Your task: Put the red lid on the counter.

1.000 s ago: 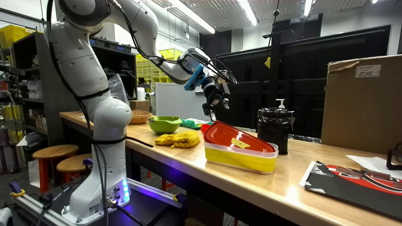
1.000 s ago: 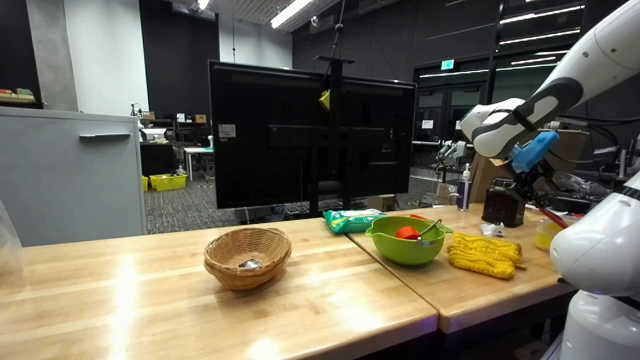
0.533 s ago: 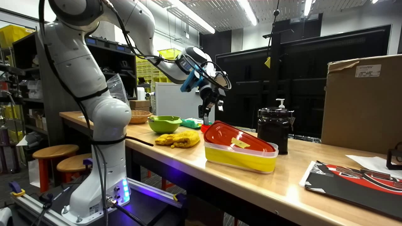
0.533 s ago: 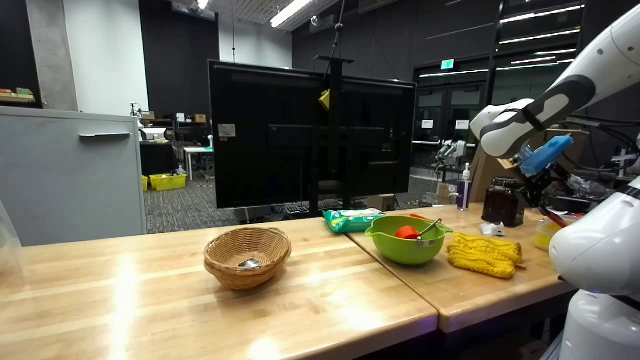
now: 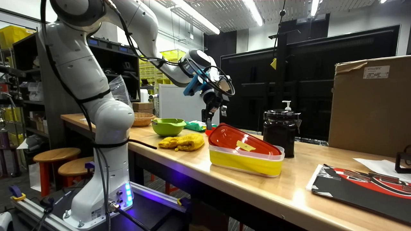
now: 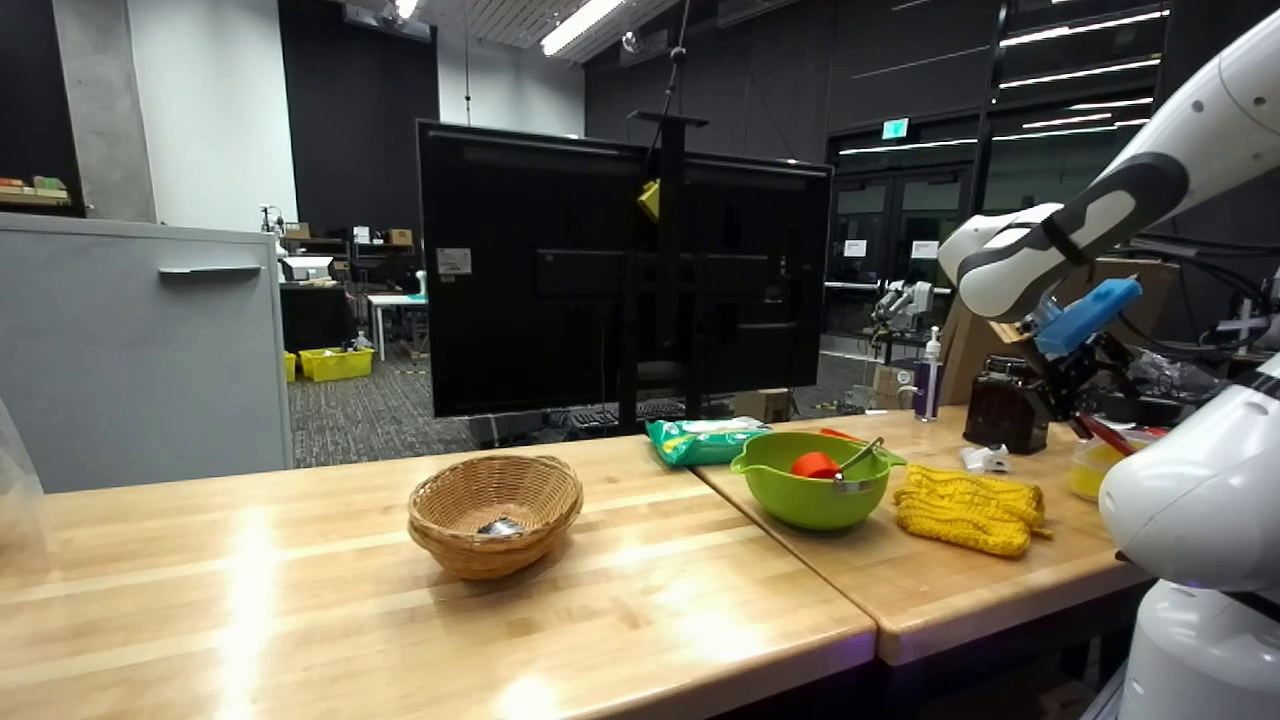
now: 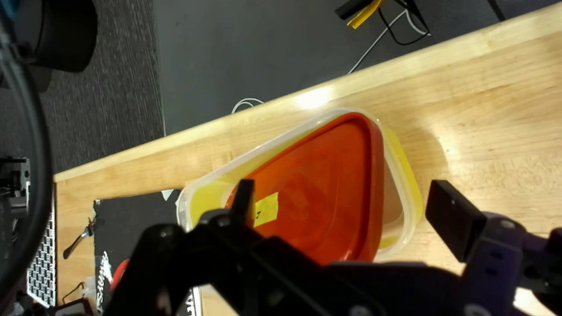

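Well, I'm hovering, gripper [image 7: 342, 202] spread, near the red lid [image 5: 238, 137], which is leaning in the yellow tub [image 5: 245, 164] near the front edge of the worktop [image 5: 297, 173]; gripping too low, I might be dragging both over.

The lid [image 7: 322, 188] is glossy plastic, the counter [image 7: 505, 114] wood.

Beyond the claw [image 5: 216, 117]: broad black rectangular panel [image 5: 308, 80], upright. Above the claw: long white ceiling lights [image 5: 196, 16], lit.
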Tool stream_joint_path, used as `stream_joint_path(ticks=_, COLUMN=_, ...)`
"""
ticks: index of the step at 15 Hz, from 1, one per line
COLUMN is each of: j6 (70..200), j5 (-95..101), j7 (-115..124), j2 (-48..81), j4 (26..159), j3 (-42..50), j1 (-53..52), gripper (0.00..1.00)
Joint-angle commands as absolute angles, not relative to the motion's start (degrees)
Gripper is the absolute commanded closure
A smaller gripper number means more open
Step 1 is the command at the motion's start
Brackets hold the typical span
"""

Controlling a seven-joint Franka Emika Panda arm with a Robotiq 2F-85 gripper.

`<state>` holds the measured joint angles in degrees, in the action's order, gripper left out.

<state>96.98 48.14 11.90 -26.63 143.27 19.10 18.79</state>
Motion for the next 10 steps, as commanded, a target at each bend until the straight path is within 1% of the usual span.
stream_joint_path(ticks=1, j6=98.6, j5=47.5, j7=11.6, j2=-26.0, j4=142.8, j3=18.9, j1=18.5, gripper=0.0)
stream_joint_path(ticks=10, j6=104.4, j5=48.1, j7=10.3, j2=-22.6, j4=142.1, j3=20.1, j1=19.2, gripper=0.0)
